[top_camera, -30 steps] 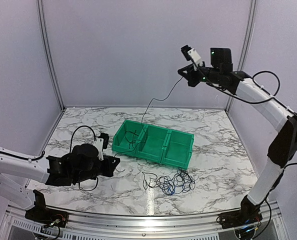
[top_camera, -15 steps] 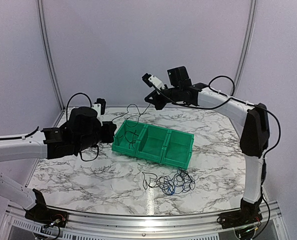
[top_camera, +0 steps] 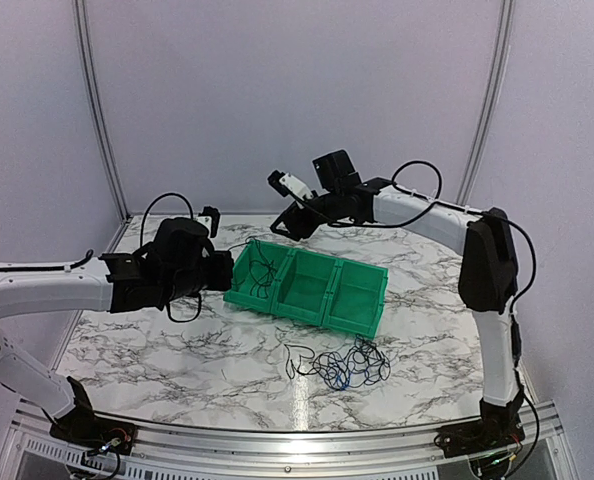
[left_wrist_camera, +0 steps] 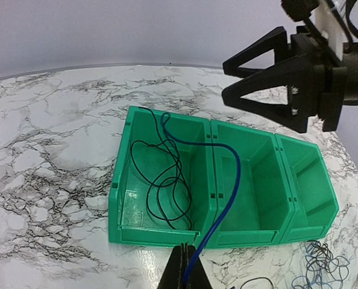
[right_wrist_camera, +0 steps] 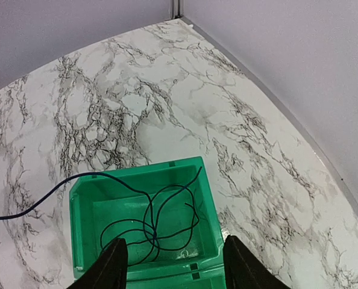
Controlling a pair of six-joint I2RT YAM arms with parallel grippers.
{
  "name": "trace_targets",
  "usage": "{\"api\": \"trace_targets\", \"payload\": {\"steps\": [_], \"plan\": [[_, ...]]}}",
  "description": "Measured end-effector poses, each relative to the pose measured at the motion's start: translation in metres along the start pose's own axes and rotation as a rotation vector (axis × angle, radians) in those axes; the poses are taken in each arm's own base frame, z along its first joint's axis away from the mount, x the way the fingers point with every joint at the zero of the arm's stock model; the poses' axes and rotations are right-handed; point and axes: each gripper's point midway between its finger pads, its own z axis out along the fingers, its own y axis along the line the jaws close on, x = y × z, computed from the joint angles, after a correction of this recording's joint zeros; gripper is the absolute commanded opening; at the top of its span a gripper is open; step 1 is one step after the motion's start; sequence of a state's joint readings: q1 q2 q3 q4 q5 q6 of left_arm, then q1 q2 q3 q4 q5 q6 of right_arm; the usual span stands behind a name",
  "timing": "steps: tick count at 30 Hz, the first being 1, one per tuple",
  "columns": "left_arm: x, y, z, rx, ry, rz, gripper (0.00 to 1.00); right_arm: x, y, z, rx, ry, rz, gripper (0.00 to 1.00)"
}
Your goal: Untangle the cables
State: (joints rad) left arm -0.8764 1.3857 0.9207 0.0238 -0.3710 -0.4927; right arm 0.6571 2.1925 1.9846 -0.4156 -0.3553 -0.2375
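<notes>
Black cable [left_wrist_camera: 179, 180] now dropped in green bin [left_wrist_camera: 115, 180], right claw [right_wrist_camera: 173, 241] opened, left claw [left_wrist_camera: 184, 256] still pinching blue cable [left_wrist_camera: 238, 177].

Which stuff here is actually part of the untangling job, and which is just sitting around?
Job:
- blue cable, pinched in the left gripper
- black cable, coiled in an end compartment of the green bin
- tangled pile of cables on the marble table
- right gripper, open above the bin

Just there:
- green bin, probably only a holder
- marble table
</notes>
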Motion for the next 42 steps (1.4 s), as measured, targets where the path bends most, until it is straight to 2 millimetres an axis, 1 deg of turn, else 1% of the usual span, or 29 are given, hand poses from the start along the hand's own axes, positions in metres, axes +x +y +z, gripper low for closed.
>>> {"api": "trace_targets", "payload": {"steps": [3, 4, 6, 8, 10, 12, 13, 14, 16, 17, 20, 23, 26, 28, 30, 31, 33, 34, 35, 39, 42], "plan": [[0.004, 0.002, 0.004, -0.003, 0.013, 0.003, 0.00, -0.016, 0.003, -0.020, 0.007, -0.029, -0.008, 0.58], [0.006, 0.002, 0.006, -0.004, 0.019, 0.004, 0.00, -0.023, 0.005, -0.031, 0.012, -0.046, -0.014, 0.58], [0.012, 0.004, 0.012, -0.011, 0.038, 0.009, 0.00, -0.042, 0.010, -0.060, 0.021, -0.090, -0.030, 0.58], [0.020, 0.008, 0.021, -0.026, 0.064, 0.015, 0.00, -0.061, 0.016, -0.094, 0.031, -0.144, -0.049, 0.59], [0.026, 0.010, 0.030, -0.039, 0.085, 0.020, 0.00, -0.074, 0.023, -0.125, 0.041, -0.194, -0.070, 0.59], [0.031, 0.011, 0.038, -0.045, 0.105, 0.025, 0.00, -0.076, 0.029, -0.157, 0.052, -0.232, -0.088, 0.58], [0.033, 0.010, 0.043, -0.047, 0.115, 0.026, 0.00, -0.074, 0.031, -0.168, 0.058, -0.241, -0.097, 0.59], [0.035, 0.010, 0.048, -0.048, 0.122, 0.027, 0.00, -0.068, 0.034, -0.181, 0.064, -0.251, -0.106, 0.58], [0.036, 0.009, 0.060, -0.054, 0.134, 0.027, 0.00, -0.053, 0.036, -0.196, 0.079, -0.249, -0.118, 0.60], [0.036, 0.008, 0.067, -0.057, 0.140, 0.025, 0.00, -0.041, 0.037, -0.202, 0.084, -0.240, -0.122, 0.60], [0.034, 0.007, 0.088, -0.066, 0.148, 0.017, 0.00, -0.006, 0.036, -0.212, 0.102, -0.207, -0.122, 0.61], [0.032, 0.009, 0.110, -0.080, 0.154, 0.008, 0.00, 0.024, 0.034, -0.217, 0.109, -0.177, -0.113, 0.61], [0.034, 0.010, 0.133, -0.092, 0.163, 0.003, 0.00, 0.045, 0.039, -0.219, 0.098, -0.159, -0.114, 0.61], [0.038, 0.010, 0.146, -0.098, 0.173, 0.003, 0.00, 0.055, 0.046, -0.219, 0.077, -0.160, -0.121, 0.61], [0.043, 0.012, 0.154, -0.102, 0.186, 0.003, 0.00, 0.062, 0.051, -0.221, 0.062, -0.164, -0.122, 0.61], [0.046, 0.013, 0.155, -0.104, 0.195, 0.003, 0.06, 0.064, 0.053, -0.221, 0.055, -0.170, -0.124, 0.61], [0.048, 0.013, 0.155, -0.106, 0.203, 0.002, 0.23, 0.066, 0.055, -0.223, 0.046, -0.183, -0.126, 0.61], [0.047, 0.013, 0.154, -0.105, 0.201, 0.002, 0.30, 0.067, 0.054, -0.224, 0.047, -0.189, -0.128, 0.61], [0.047, 0.012, 0.154, -0.100, 0.201, 0.000, 0.34, 0.067, 0.054, -0.224, 0.048, -0.196, -0.130, 0.61], [0.043, 0.010, 0.141, -0.080, 0.198, 0.002, 0.45, 0.070, 0.054, -0.224, 0.046, -0.217, -0.142, 0.62], [0.028, 0.008, 0.122, -0.059, 0.171, 0.000, 0.50, 0.081, 0.057, -0.219, 0.034, -0.204, -0.145, 0.62]]}}
